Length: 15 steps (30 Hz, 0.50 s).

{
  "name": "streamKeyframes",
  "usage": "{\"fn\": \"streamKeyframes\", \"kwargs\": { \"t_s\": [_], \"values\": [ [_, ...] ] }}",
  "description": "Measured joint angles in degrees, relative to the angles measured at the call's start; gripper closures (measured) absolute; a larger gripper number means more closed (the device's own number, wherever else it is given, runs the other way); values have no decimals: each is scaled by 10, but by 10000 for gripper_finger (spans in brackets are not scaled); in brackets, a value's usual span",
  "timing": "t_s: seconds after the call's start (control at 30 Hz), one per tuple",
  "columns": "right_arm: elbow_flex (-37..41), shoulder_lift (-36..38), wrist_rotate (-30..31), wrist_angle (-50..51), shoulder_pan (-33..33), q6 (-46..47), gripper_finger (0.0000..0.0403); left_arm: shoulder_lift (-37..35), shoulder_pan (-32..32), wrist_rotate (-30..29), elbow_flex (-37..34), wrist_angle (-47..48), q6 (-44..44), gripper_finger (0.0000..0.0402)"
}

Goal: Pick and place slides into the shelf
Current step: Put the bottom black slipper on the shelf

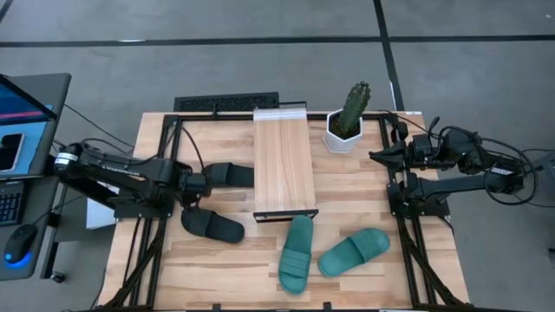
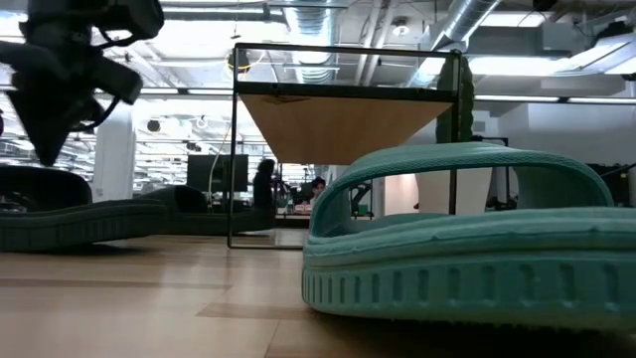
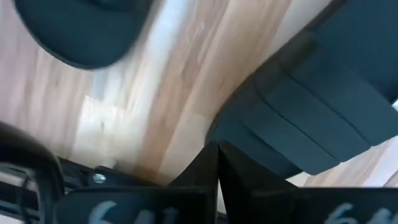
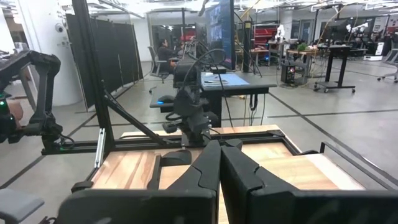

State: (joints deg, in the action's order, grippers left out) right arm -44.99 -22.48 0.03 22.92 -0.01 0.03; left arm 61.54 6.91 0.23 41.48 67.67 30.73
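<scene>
So the left end effector [image 1: 201, 182] sits at centre-left of the overhead frame with its fingers pressed together, holding nothing, on the move between the two black rubber slide sandals: one [image 1: 231, 173] just above it near the shelf's left edge, the other [image 1: 212, 226] just below it. In the left wrist view the closed fingertips [image 3: 217, 163] look to be still some way above a black sandal. The right end effector [image 1: 379, 156] is also pressed shut and empty, waiting at the right side of the frame next to the white pot with the green cactus [image 1: 347, 121].

The narrow light-wood plank shelf on its black frame [image 1: 284, 160] is still bare in the middle of the wooden table [image 1: 217, 269]. Both teal-green rubber slides [image 1: 297, 251] [image 1: 354, 251] lie below it in the frame, angled toward each other.

What I'd worry about: with shut fingers, going all the way down probably just shoves the black sandal instead of grabbing it, maybe into the shelf leg. It needs to spread first. Rubber straps flex too, so a shallow pinch could slip mid-lift. And the cactus pot sits near the shelf's upper right corner, easy to clip.
</scene>
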Motion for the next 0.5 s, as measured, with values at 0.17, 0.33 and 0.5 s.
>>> {"fn": "streamKeyframes", "kwargs": {
  "t_s": [0.17,0.33,0.5],
  "values": [
    [0,0,0,0,0,0,403,0,49,-1,-28,-3,89,401],
    [0,0,0,0,0,0,403,0,96,-1,-48,-14,145,401],
    [0,0,0,0,0,0,403,0,130,-14,-60,-34,161,401]
  ]
}}
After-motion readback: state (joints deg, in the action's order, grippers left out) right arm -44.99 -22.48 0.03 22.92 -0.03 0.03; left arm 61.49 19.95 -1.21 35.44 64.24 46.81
